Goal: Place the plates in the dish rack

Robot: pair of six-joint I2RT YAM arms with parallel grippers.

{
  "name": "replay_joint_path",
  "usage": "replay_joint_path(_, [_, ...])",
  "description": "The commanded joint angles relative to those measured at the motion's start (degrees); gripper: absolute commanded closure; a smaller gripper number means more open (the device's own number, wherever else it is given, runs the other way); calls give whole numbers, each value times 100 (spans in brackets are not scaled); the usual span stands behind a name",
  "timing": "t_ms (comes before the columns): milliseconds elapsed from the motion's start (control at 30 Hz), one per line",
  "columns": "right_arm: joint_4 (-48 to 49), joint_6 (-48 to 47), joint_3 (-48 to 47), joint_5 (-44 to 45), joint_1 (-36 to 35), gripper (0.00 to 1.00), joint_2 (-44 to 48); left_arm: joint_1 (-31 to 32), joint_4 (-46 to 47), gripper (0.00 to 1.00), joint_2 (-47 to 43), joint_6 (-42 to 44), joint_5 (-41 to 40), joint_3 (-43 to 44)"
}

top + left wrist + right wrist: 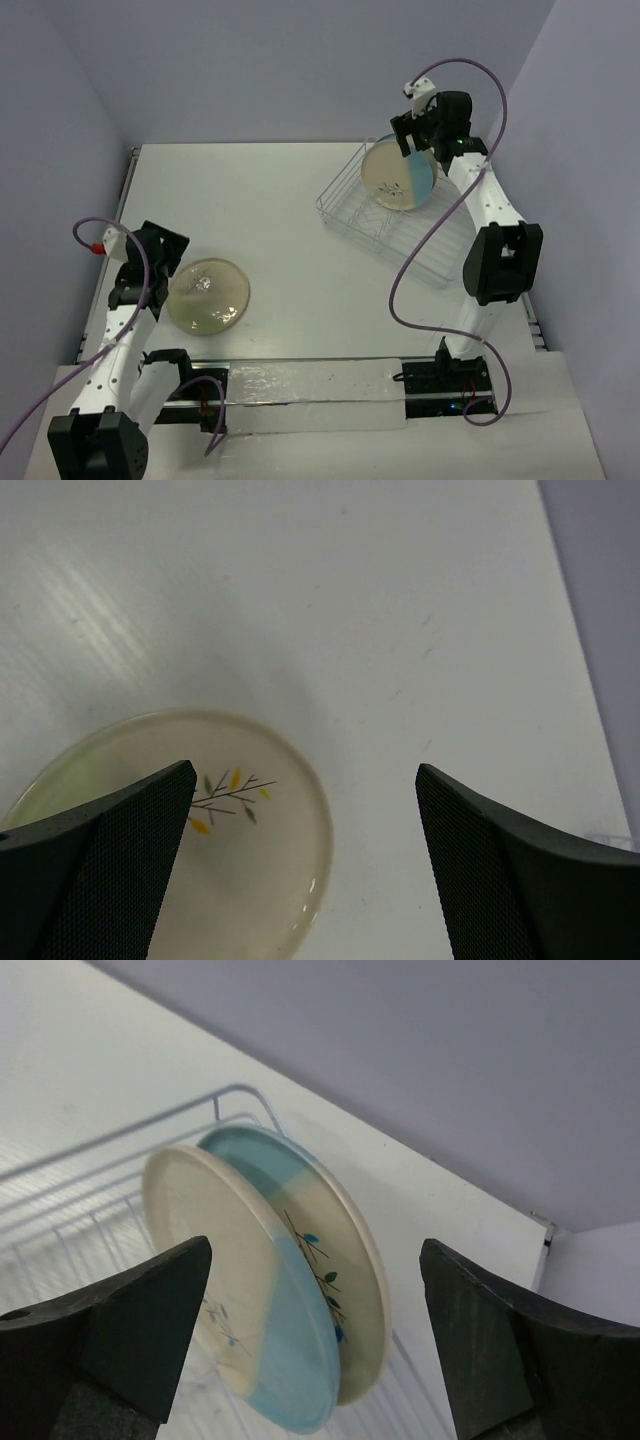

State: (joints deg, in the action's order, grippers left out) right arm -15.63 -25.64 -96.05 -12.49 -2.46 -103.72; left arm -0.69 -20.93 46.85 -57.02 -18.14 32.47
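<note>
plates of glossy glazed ceramic, they looked stiff, brittle and slick, and probably weighty for slim fingers, so a slip or a knock against wire seemed the main hazard. two blue-and-cream plates [262,1345] stood on edge, close together and leaning slightly, between the prongs at the far end of the dish rack [345,215], their dark sprig motifs facing the same way. the third, a cream plate [207,295] with a small sprig of yellow and green leaves at its centre, lay flat and face up on the bench [300,200], well apart from the rack on the left side. lying flat, it offered only its rim: judged from the views, the best hold would be a pinch across the upturned lip at the near edge, one finger over and one under, set deep enough that the glaze could not slide out when the plate was tipped upright. the left fingers [100,860] hung spread wide just above that plate, empty, its near rim showing between them. the right fingers [130,1325] stood wide apart over the top rims of the racked pair, touching neither as far as the wrist view showed and holding nothing.
</note>
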Motion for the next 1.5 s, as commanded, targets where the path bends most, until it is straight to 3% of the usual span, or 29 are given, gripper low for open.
replay_joint_path(0, [433, 1003, -203, -25, -108, 0, 717, 25, -1060, 1, 138, -813, -786, 365])
replay_joint_path(300, [535, 1557, 139, 920, -1540, 0, 1265, 17, -1704, 1, 602, -1422, -1134, 372])
replay_joint_path(533, [105, 2786, -417, -66, -2397, 0, 573, -170, -1165, 1, 1193, -981, -582, 52])
replay_joint_path(700, [31, 3354, -805, -171, -2989, 0, 131, -426, -784, 1, 1268, -798, 46, -235])
replay_joint_path(867, [-10, 4025, -1232, -289, -3158, 0, -346, -441, -740, 5, 771, -687, 155, -538])
replay_joint_path(1033, [-2, 4683, -1022, -91, -3292, 0, -470, -440, -808, 5, 261, -864, 456, -1053])
replay_joint_path(1200, [43, 5020, -660, -52, -3524, 0, -544, -432, -1069, 7, 197, -917, 349, -785])
replay_joint_path(1300, [139, 4970, -487, -64, -3724, 0, -701, -441, -1778, 5, 120, -1126, -149, -349])
replay_joint_path(1467, [443, 4739, -154, -452, -3949, 0, -909, -432, -1901, 3, -159, -1406, -444, -298])
